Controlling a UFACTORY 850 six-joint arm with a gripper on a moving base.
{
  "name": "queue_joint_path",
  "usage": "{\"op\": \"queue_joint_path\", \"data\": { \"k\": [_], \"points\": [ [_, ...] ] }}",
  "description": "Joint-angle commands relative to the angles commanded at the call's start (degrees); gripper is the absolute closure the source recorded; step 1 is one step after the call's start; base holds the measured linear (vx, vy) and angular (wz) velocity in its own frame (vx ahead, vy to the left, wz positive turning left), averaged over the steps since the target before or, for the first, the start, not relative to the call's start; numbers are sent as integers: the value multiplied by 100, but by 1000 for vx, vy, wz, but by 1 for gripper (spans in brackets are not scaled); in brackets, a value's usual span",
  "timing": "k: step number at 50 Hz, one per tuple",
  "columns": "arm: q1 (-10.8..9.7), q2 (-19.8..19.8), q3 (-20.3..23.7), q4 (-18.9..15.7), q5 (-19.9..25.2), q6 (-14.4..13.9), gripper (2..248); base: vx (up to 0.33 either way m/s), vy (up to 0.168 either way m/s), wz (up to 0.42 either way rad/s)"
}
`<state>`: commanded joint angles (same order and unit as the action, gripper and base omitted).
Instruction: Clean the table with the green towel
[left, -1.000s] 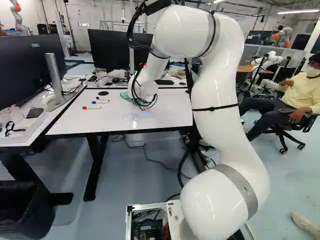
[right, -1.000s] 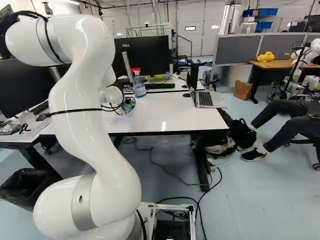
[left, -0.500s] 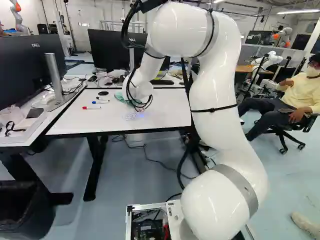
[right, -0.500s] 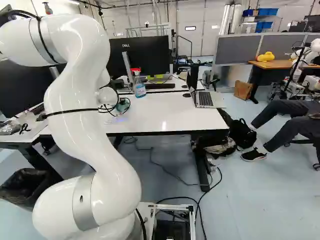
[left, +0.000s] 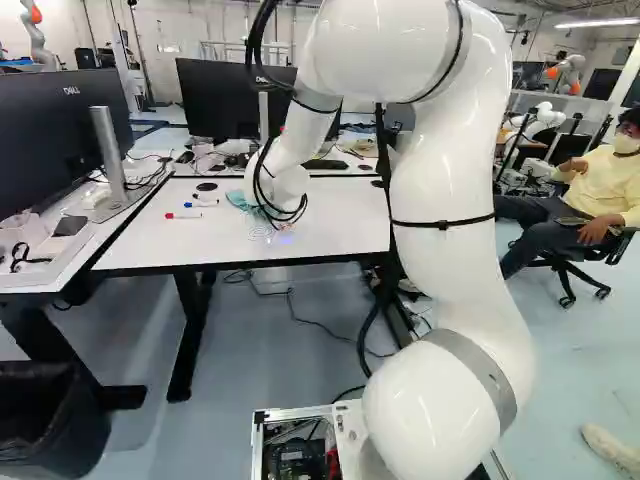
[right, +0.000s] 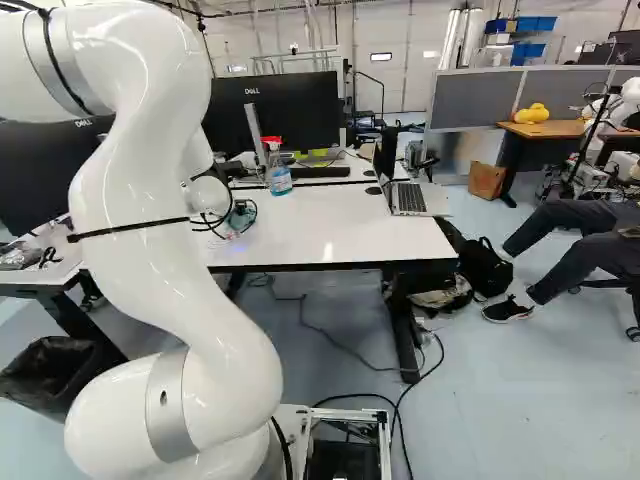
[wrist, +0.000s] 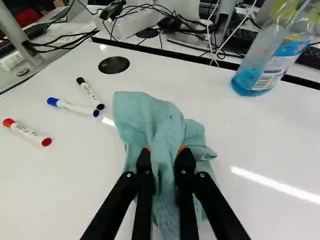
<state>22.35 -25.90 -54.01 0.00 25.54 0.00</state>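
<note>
At the white table, my gripper is low over the tabletop, mostly hidden by the wrist in the left base view. In the wrist view the gripper is shut on the green towel, a bunched fold pinched between both fingers and the rest spread loosely on the table around them. Part of the towel shows beside the wrist in the left base view. Faint scribbled marks lie on the tabletop just beside the gripper, on the side nearer the base.
Red, blue and black markers lie beside the towel. A spray bottle and an open laptop stand on the table. Monitors and cables are beyond. Another robot stands at the right back.
The gripper, holding the towel, has shifted left and a little toward the table's near edge. The arm's upper links have swung too. The base has stayed put.
</note>
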Motion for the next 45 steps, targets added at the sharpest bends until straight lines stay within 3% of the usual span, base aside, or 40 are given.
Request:
{"op": "queue_joint_path", "data": {
  "k": [9, 45],
  "points": [
    [-105, 117, 152, 0, 0, 0, 199, 0, 0, 0],
    [-106, 414, 224, 0, -113, 0, 199, 0, 0, 0]
  ]
}}
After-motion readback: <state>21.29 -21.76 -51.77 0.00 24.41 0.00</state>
